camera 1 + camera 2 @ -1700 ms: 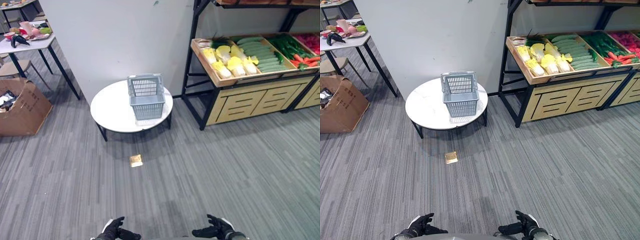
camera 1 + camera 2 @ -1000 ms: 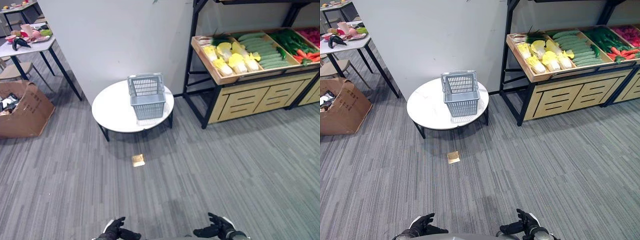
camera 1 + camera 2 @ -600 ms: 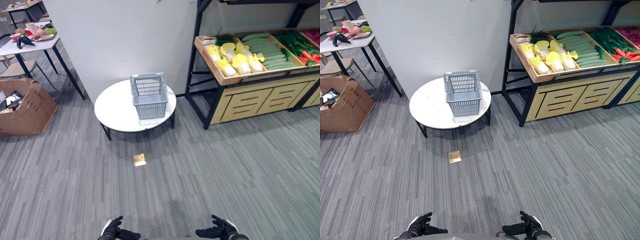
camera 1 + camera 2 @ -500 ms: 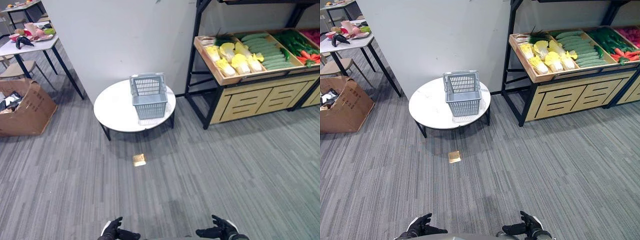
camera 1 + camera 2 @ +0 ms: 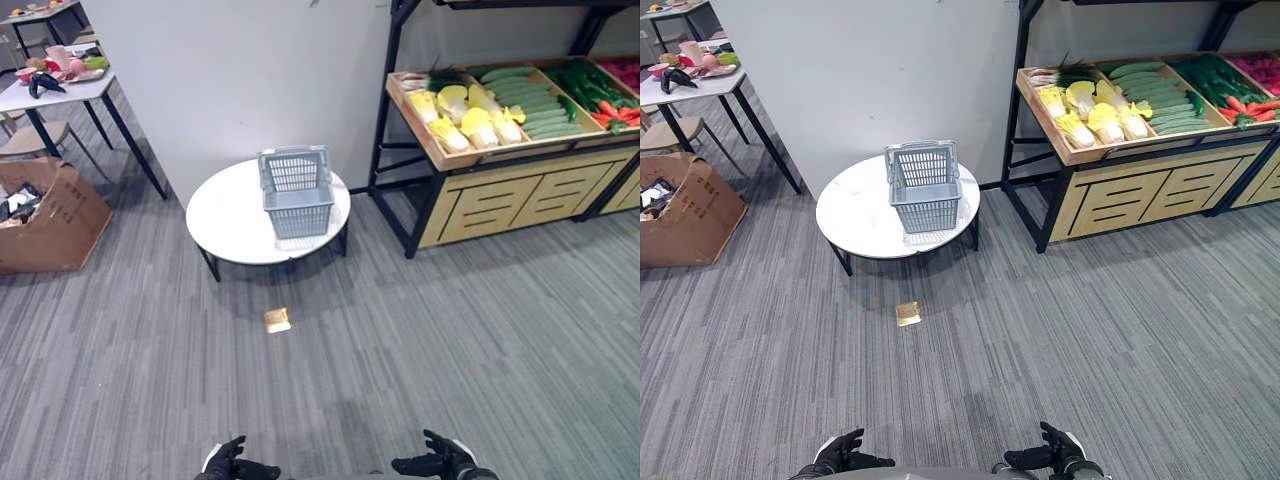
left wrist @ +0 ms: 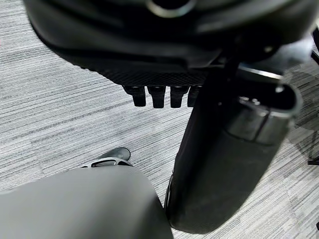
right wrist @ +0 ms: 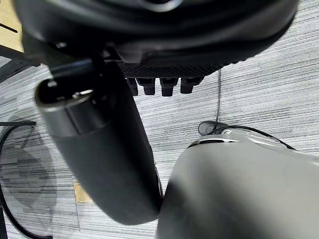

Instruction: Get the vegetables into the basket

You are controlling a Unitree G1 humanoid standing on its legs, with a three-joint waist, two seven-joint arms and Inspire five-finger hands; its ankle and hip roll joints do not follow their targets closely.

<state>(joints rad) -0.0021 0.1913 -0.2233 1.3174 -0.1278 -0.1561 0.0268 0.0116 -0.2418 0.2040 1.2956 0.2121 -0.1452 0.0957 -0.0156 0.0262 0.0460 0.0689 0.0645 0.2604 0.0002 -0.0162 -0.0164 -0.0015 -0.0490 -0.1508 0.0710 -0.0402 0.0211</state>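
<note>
A grey plastic basket [image 5: 296, 192] stands empty on a low round white table [image 5: 230, 226] ahead of me. Vegetables lie in wooden crates on a shelf stand [image 5: 500, 190] at the far right: yellow-white cabbages [image 5: 465, 118], cucumbers [image 5: 535, 100], green peppers [image 5: 585, 85] and carrots [image 5: 618, 112]. My left hand [image 5: 235, 465] and right hand [image 5: 440, 463] hang low at the near edge, far from the basket and the shelf. Both hold nothing; their fingers [image 6: 159, 97] [image 7: 159, 85] look relaxed.
An open cardboard box [image 5: 45, 215] sits on the carpet at the left. Behind it stands a white table [image 5: 55, 90] with small items and a chair [image 5: 25, 140]. A small yellowish piece [image 5: 278, 320] lies on the floor before the round table. A white wall [image 5: 240, 70] rises behind.
The whole picture has shifted slightly, so the camera moved. Basket, vegetables and both hands keep their places.
</note>
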